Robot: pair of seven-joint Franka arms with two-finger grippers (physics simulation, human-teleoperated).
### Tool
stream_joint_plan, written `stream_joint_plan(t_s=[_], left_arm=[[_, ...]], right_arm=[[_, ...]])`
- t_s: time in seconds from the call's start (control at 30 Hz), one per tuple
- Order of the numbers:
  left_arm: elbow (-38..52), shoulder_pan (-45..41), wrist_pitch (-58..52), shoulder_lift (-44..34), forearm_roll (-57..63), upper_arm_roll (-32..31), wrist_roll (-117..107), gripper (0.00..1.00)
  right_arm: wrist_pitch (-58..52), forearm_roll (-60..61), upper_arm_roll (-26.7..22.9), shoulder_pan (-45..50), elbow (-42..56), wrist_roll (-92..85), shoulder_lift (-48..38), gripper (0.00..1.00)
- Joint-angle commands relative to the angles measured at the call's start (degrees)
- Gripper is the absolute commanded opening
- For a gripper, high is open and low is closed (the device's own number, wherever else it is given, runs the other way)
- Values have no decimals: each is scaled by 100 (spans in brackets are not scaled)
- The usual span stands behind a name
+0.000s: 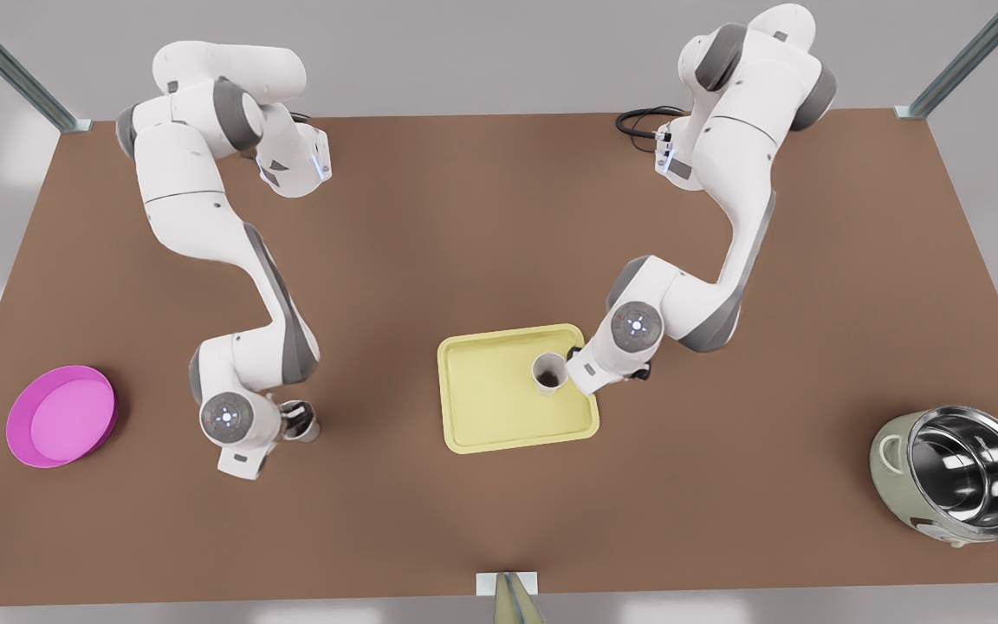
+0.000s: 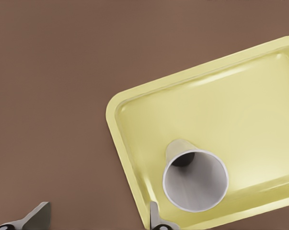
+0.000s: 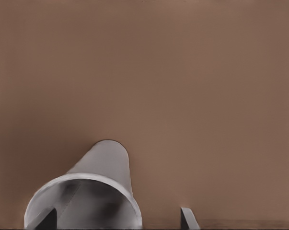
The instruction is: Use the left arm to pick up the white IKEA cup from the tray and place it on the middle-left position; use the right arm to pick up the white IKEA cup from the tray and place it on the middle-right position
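Front view's left: right gripper [image 3: 116, 218] low over bare bench [image 1: 430, 217], fingers [image 3: 187, 218] spread, one apparently inside rim of first white cup [image 3: 101, 167], nothing clamped. Risk: lifting off-line snags rim, tips cup.

Centre: tray [image 1: 473, 416] carries second white cup [image 1: 548, 373], upright near edge.

Front view's right: left gripper [image 2: 96, 221] beside that cup, fingers wide apart, empty, cup outside gap. Risk: closing now misses; sideways move shoves cup over or against tray rim.
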Motion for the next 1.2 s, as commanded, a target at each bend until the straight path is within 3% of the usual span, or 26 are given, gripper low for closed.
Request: stream_joint_plan(t_s=[0.0,0.13,0.3,0.43,0.5,0.57,0.6,0.63,0.67,0.77,0.8,0.83,0.87,0.97,1.03,1.17], left_arm=[[-5,-68,244,33,39,-6,-1322,100],[30,-288,675,323,126,3,-1683,100],[-163,-323,789,402,285,3,-1779,100],[-243,-332,1053,560,276,11,-1779,100],[-207,-332,1351,762,276,11,-1814,100],[-181,-332,1703,956,276,11,-1894,100],[-172,-332,1773,965,276,11,-1972,100],[-137,-332,1782,982,259,12,-1999,72],[-67,-332,1773,965,250,20,-1990,54],[4,-323,1712,938,267,20,-1973,51],[12,-323,1694,938,267,20,-1964,42],[12,-314,1694,938,267,20,-1964,24],[12,-323,1694,938,250,20,-1973,15],[4,-305,1607,912,267,29,-1982,13],[557,-209,500,833,259,47,-1736,13],[584,845,191,587,250,47,12,13]], right_arm=[[-864,366,-3,-8,26,-779,-154,100],[-1778,884,-39,-17,26,-744,-979,100],[-2069,963,-179,-105,26,1673,-2429,100],[-2402,981,-741,-105,35,1375,-2799,100],[-2227,972,-654,-237,-439,1155,-3194,100],[-1392,972,-636,-289,-1600,1155,-3836,100],[-1409,964,-548,-360,-1583,1137,-3801,100],[-1462,963,-548,-333,-1565,1128,-3775,100],[-1497,972,-548,-325,-1574,1137,-3775,100],[-1532,1174,-548,-342,-1547,927,-3766,100],[-1532,1183,-583,-351,-1530,671,-3757,100],[-1532,1174,-610,-360,-1433,662,-3731,100],[-1532,1139,-592,-351,-1433,724,-3722,100],[-1524,1139,-592,-360,-1433,724,-3669,100],[-1524,1139,-592,-360,-1433,715,-3669,100],[-1532,1201,-741,-369,-1433,715,-3625,100]])
